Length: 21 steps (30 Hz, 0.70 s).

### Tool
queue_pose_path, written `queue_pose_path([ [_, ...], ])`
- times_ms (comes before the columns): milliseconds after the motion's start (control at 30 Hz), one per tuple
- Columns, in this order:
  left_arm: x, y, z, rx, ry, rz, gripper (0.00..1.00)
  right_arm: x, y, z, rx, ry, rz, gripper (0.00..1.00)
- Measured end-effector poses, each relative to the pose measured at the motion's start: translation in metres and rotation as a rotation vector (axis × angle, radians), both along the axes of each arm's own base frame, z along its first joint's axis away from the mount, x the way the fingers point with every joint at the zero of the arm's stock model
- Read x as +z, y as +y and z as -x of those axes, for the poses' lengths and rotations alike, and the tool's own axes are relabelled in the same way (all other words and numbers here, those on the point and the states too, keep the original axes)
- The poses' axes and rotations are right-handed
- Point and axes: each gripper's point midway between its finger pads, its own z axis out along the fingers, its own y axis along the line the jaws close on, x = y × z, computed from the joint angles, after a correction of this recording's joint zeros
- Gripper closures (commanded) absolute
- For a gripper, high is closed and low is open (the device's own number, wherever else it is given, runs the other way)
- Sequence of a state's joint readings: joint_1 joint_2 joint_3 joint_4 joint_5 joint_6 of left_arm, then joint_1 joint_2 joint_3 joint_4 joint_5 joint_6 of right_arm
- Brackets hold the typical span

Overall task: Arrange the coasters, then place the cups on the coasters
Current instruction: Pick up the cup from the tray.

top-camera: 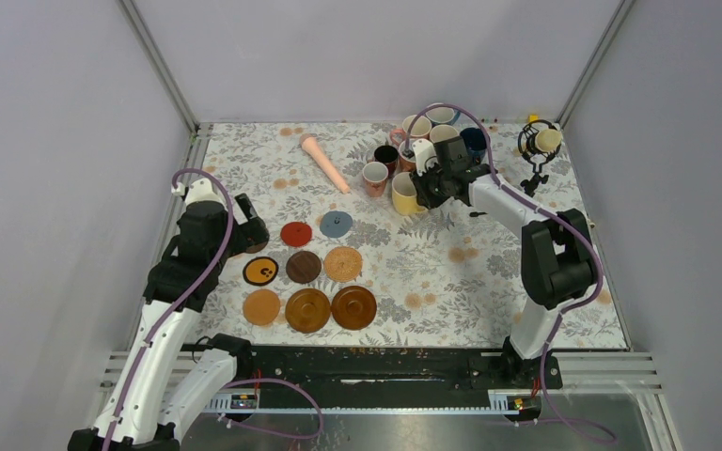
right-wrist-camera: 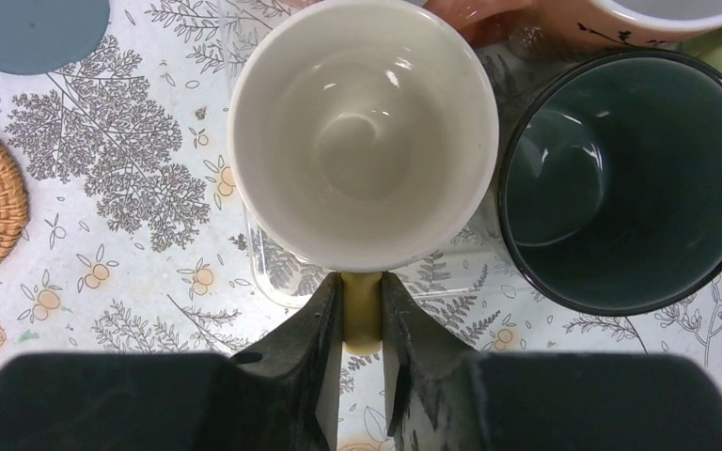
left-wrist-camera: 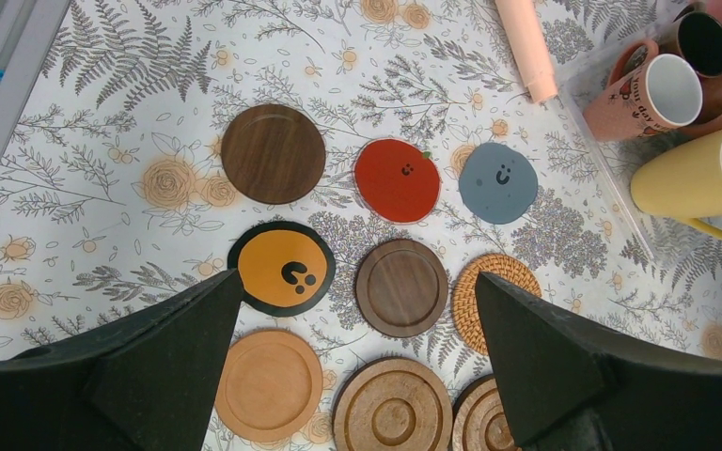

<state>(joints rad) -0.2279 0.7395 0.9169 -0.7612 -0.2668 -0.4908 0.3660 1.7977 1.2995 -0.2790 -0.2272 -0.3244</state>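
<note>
Floral-print cloth [top-camera: 489, 272] covers the table, and plain grey walls close it in on three sides.

Coasters: nine discs lie flat in three rows at about 8 o'clock from the table's centre.
- Far row: dark brown coaster [left-wrist-camera: 273, 153], red coaster [top-camera: 295, 233], grey-blue coaster [top-camera: 336, 224].
- Middle row: black-rimmed yellow coaster [top-camera: 260, 271], second brown coaster [top-camera: 303, 267], tan woven coaster [top-camera: 342, 264].
- Near row: orange wood coaster [top-camera: 261, 307] and two ringed brown coasters [top-camera: 307, 310], side by side.

Left gripper [left-wrist-camera: 357, 282] hangs above this grid with its jaws spread wide and nothing between them.

Cups: the mugs stand clustered at about 1 o'clock, well apart from the coasters. The yellow mug [top-camera: 404, 194] sits at the cluster's 7 o'clock edge, mouth up, its pale inside showing. A pink mug [top-camera: 374, 177] is just beside it at 10 o'clock. In the right wrist view a dark mug [right-wrist-camera: 630, 178] stands just beside it at 3 o'clock.

Right gripper [right-wrist-camera: 362, 287] is drawn narrow, with one finger pressed on each side of the yellow mug's handle [right-wrist-camera: 361, 305]. That handle points to 6 o'clock in the wrist view.

Other items: a pink tapered stick [top-camera: 324, 162] lies at 11 o'clock. A small microphone [top-camera: 538, 146] stands at 2 o'clock, near the far right corner.
</note>
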Motion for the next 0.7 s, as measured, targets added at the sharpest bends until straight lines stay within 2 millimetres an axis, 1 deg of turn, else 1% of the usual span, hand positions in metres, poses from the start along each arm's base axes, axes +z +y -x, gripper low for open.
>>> queue_pose_path([
  [100,0.002,-0.001,0.001,-0.005,-0.007,0.004,0.05,0.004,0.000,0.002,-0.001,-0.003,-0.006,1.00],
  [233,0.004,-0.002,0.001,-0.010,-0.020,0.010,0.06,0.015,-0.002,0.010,-0.010,-0.005,-0.016,1.00],
  [367,0.006,-0.005,0.000,-0.026,-0.030,0.022,0.07,0.036,-0.005,0.020,-0.030,-0.025,-0.045,1.00],
  [433,0.006,-0.009,-0.001,-0.042,-0.034,0.032,0.08,0.049,-0.005,0.028,-0.038,-0.041,-0.073,1.00],
  [533,0.005,-0.013,-0.001,-0.065,-0.032,0.044,0.10,0.068,-0.004,0.044,-0.041,-0.061,-0.124,1.00],
  [600,0.004,-0.019,-0.001,-0.092,-0.029,0.061,0.12,0.081,0.000,0.060,-0.037,-0.070,-0.161,1.00],
  [667,0.003,-0.030,-0.002,-0.137,-0.017,0.093,0.14,0.088,0.008,0.075,-0.019,-0.081,-0.184,1.00],
  [700,0.001,-0.038,-0.002,-0.170,-0.005,0.118,0.15,0.091,0.016,0.088,0.003,-0.085,-0.195,1.00],
])
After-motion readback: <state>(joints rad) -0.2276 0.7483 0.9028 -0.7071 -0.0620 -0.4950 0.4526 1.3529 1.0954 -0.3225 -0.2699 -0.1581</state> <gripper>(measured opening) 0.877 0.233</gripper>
